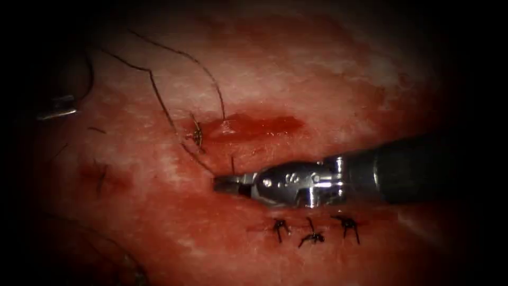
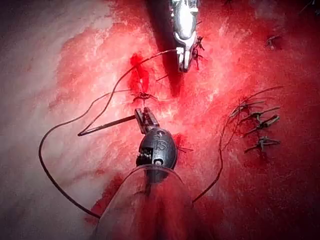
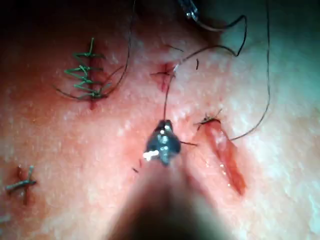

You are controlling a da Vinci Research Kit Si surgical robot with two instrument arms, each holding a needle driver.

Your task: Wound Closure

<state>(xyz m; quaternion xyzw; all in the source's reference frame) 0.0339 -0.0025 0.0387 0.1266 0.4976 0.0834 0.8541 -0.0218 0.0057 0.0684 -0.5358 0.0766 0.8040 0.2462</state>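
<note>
The open cut [image 1: 254, 126] holds red fluid, with a thread knot [image 1: 197, 135] at its left end. My right tool [image 1: 222, 184] comes in from the right, and its tip lies just below that end, jaws shut on the thread [image 1: 159, 98]. The same tool [image 3: 164, 125] has the thread [image 3: 166, 95] running away from its tip. My left tool [image 2: 144, 116] is shut on the curved needle [image 2: 107, 125] near one end. The needle is clear of the tissue, far to the left of the cut. The left tool [image 1: 55, 112] sits at the far left edge.
Three finished stitches [image 1: 312, 235] with short cut ends lie below the right tool's shaft. Another row of stitches [image 2: 257, 127] sits off to the side. Loose thread [image 2: 45, 165] loops widely over the tissue [image 1: 296, 69].
</note>
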